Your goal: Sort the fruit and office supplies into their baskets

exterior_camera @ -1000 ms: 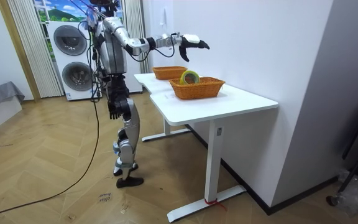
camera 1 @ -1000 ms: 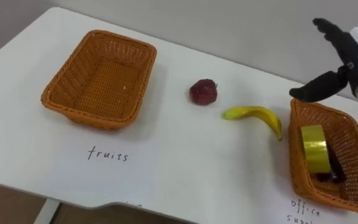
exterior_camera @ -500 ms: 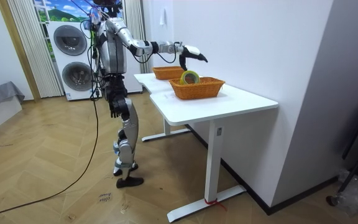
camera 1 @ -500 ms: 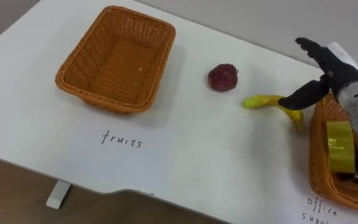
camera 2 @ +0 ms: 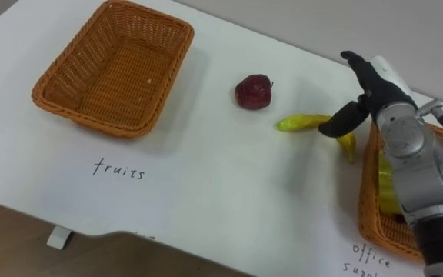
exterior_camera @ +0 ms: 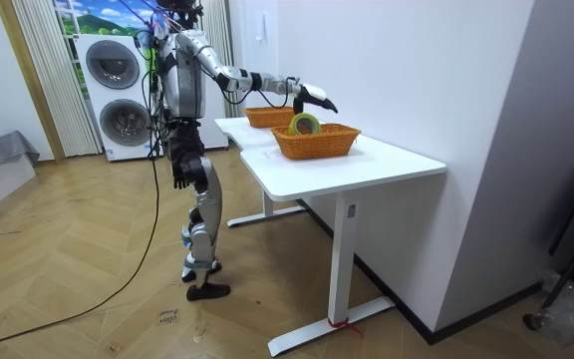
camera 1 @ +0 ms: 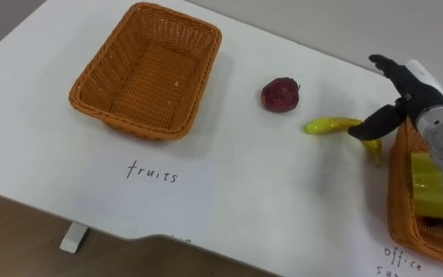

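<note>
While the right hand [camera 1: 412, 91], fingers spread wide, hangs over the banana [camera 1: 329, 125] on the table [camera 1: 244, 192], the apple [camera 1: 281, 94] lies near; the left hand [exterior_camera: 180, 178] hangs at the hip.

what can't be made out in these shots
- banana: its middle, both eye views, behind the thumb of the right hand.
- office supplies basket: left eye view, cut off by the right edge; right eye view, partly behind the arm.
- tape roll: both eye views, partly behind the arm.
</note>
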